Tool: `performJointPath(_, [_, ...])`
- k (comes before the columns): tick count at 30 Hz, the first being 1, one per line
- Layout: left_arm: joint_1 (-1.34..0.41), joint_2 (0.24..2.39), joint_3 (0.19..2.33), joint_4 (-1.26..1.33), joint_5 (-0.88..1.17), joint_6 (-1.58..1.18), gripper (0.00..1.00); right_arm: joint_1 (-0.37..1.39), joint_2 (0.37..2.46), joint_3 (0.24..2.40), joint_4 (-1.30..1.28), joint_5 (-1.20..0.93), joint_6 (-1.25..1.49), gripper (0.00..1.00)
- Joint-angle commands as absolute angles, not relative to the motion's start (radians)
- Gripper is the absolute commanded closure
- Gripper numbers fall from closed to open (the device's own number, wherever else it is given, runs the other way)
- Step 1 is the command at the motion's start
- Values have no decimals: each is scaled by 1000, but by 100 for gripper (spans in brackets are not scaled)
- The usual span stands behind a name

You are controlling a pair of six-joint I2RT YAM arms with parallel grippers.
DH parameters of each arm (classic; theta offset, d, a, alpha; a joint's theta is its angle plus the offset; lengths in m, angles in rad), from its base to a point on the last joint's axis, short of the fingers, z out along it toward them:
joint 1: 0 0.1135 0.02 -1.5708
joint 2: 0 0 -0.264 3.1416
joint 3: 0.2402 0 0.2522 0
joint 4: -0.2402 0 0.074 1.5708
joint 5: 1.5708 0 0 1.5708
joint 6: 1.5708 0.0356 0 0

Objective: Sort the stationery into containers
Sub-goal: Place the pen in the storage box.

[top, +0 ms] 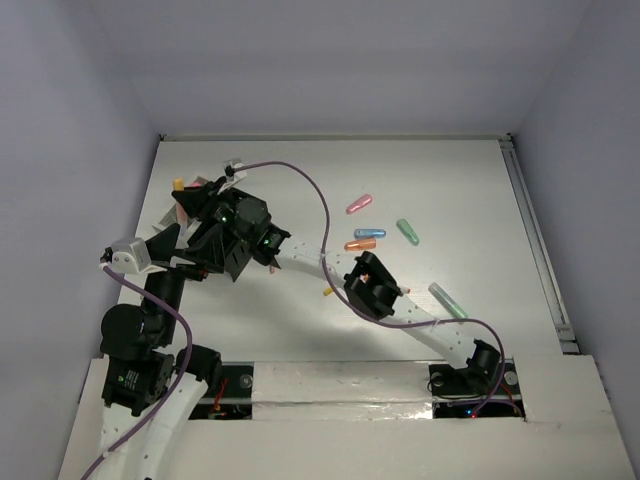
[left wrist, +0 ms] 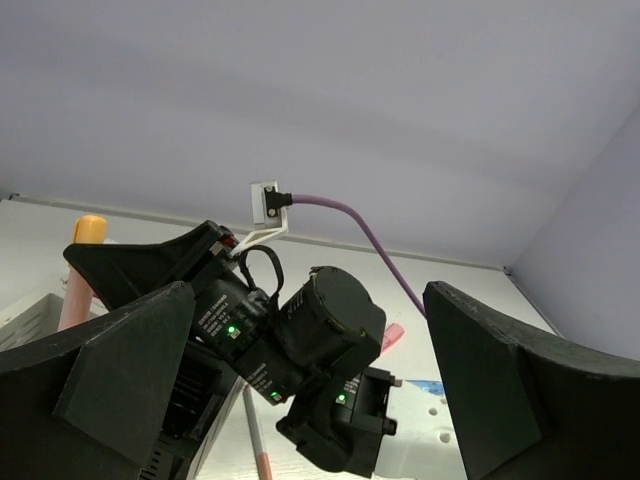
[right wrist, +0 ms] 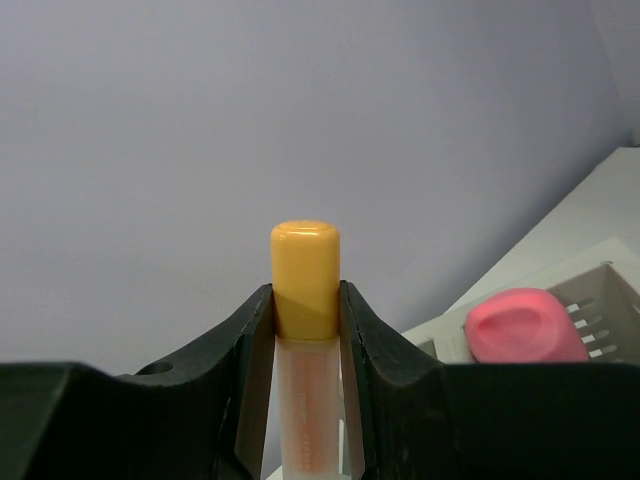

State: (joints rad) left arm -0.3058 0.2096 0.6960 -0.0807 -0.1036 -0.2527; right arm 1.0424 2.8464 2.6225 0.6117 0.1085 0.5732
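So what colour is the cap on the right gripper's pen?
Yellow-orange cap on the pen; right wrist view shows best.

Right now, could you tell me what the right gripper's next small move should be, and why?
Probably shift the right gripper toward the white container before opening. It clamps the orange-capped pen, and the container, already holding a pink item, shows off to one side.

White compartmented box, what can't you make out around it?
- White compartmented plastic box: cut off by right wrist view's right edge; covered by black robot arms in top view.
- Pink capsule marker: lower part hidden behind the jaws.
- Yellow-capped translucent pen: lower end cut off at bottom edge.
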Motion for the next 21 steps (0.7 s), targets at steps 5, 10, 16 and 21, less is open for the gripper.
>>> performJointPath(5, [-301,213,703,-55,-106,-255,1,1048,2879,2688,695,250,520,78])
performJointPath(10, [-301,215,701,-57,-106,-256,1,1048,2892,2692,698,279,499,78])
performJointPath(16, [-301,213,700,-57,-107,-255,1,1048,2899,2694,699,282,495,78])
performJointPath(21, [-301,215,701,-57,-107,-255,1,1058,2893,2675,709,272,442,76])
